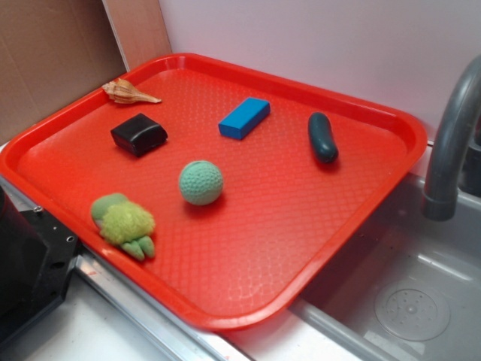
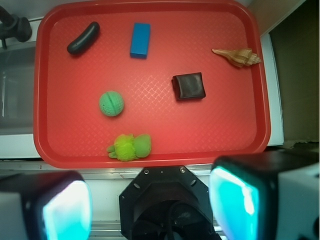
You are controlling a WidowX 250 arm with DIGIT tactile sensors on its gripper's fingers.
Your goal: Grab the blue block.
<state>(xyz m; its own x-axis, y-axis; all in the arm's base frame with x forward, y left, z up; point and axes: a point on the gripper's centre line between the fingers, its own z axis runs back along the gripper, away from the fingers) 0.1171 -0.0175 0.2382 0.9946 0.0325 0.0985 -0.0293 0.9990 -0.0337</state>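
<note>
The blue block [image 1: 244, 118] lies flat on the red tray [image 1: 316, 248], toward its far side; in the wrist view the blue block [image 2: 140, 40] is near the top of the tray [image 2: 150, 135]. My gripper [image 2: 150, 205] hangs high above the robot's base, outside the tray's near edge, far from the block. Its two fingers with cyan pads [image 2: 67, 210] stand wide apart with nothing between them. The gripper does not show in the exterior view.
On the tray also lie a glossy black rounded block [image 1: 139, 134], a green knitted ball [image 1: 201, 183], a fuzzy green toy [image 1: 124, 223], a seashell [image 1: 129, 92] and a dark green cucumber-like piece [image 1: 322, 137]. A grey faucet [image 1: 451, 143] and sink [image 1: 406, 301] stand at right.
</note>
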